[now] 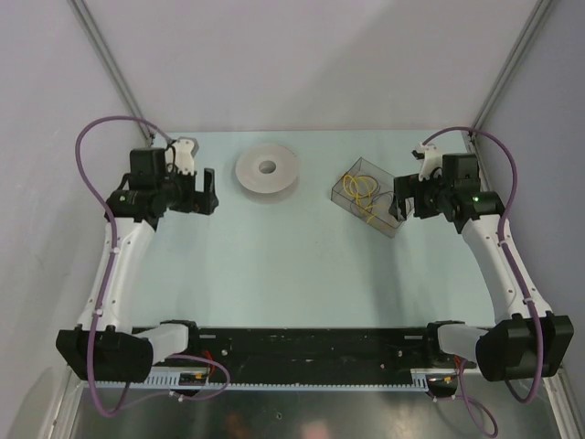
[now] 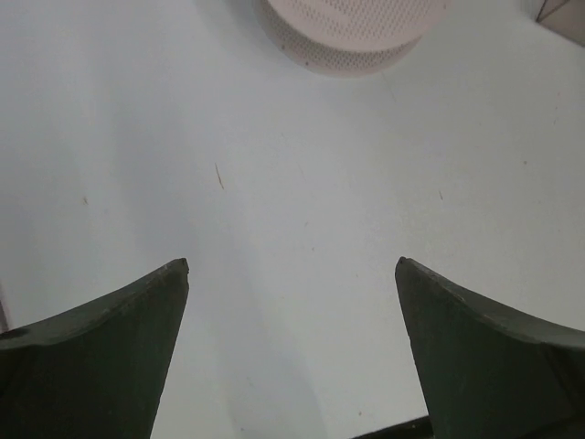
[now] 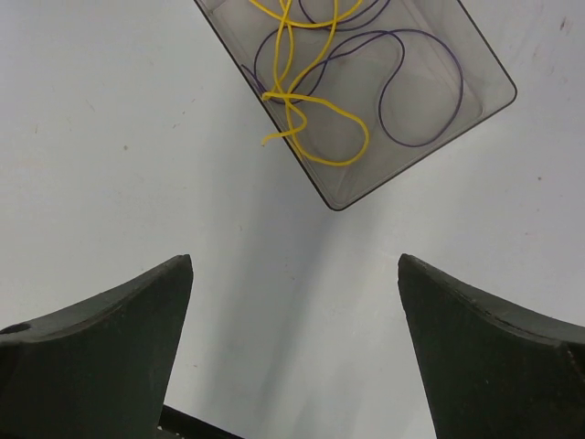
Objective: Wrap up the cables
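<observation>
The cables [image 1: 359, 190] are thin yellow wires lying in loose loops inside a clear plastic box [image 1: 384, 225] at the back right of the table. In the right wrist view the yellow cables [image 3: 285, 95] lie tangled in the box [image 3: 475, 117] together with a thin purple wire [image 3: 416, 145]. My right gripper [image 1: 402, 198] is open and empty just right of the box; in its own view the right gripper [image 3: 295, 261] hangs above bare table short of the box. My left gripper [image 1: 203, 192] is open and empty, and in the left wrist view the left gripper [image 2: 292, 265] is over bare table.
A round pale spool [image 1: 268, 171] with a centre hole stands at the back middle, between the grippers; its edge shows in the left wrist view [image 2: 347, 32]. Grey walls close the back and sides. The arm bases sit at the near edge.
</observation>
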Controlling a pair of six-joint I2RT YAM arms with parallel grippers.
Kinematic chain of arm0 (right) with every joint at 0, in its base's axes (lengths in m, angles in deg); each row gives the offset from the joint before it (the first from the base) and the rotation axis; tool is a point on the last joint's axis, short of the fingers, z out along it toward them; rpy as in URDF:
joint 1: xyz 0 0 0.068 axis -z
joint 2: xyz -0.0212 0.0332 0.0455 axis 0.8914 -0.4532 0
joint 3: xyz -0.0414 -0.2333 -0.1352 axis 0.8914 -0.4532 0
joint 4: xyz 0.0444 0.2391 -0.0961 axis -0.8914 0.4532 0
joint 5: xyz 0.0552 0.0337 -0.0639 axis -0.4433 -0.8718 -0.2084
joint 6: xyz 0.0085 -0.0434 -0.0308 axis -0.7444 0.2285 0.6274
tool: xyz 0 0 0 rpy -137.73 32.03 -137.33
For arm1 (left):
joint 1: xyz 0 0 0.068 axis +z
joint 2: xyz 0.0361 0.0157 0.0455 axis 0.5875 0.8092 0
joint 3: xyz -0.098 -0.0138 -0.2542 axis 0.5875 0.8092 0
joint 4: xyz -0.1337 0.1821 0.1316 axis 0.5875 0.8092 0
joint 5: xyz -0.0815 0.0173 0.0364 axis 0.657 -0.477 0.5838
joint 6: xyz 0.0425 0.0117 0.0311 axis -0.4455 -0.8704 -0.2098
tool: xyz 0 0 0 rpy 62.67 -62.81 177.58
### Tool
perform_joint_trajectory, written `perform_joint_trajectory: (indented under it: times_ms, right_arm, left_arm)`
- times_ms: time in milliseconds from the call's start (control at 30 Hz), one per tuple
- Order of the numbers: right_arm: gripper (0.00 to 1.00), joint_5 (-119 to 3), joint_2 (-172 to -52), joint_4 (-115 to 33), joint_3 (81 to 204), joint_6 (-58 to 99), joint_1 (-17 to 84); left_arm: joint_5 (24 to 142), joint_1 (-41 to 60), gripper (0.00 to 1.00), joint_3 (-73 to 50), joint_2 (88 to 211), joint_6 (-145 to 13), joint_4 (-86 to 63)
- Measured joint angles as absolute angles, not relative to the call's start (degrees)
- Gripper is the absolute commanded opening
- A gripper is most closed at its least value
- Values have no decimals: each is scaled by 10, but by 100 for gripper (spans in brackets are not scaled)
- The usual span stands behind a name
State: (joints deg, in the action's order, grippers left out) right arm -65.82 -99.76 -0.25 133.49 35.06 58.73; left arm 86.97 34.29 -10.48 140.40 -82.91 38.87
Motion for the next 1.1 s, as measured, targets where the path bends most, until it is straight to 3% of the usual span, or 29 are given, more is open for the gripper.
perform_joint_trajectory:
  times_ms: [167,267,367,533,733,1100]
  right_arm:
    - [99,-658,-998,-6,1335,349,586]
    - [99,-658,-1000,-7,1335,349,586]
    - [99,-659,-1005,-9,1335,349,586]
    - [99,-660,-1017,-10,1335,349,588]
    - [99,-661,-1022,-10,1335,350,600]
    - [99,-662,-1041,-10,1335,350,614]
  left_arm:
    - [873,343,99,-190,1463,-857,388]
    - [877,340,94,-248,1511,-876,386]
    - [884,334,82,-312,1572,-894,384]
    - [908,321,50,-410,1687,-912,378]
    - [923,293,20,-520,1830,-923,381]
    - [930,239,1,-670,2025,-930,381]
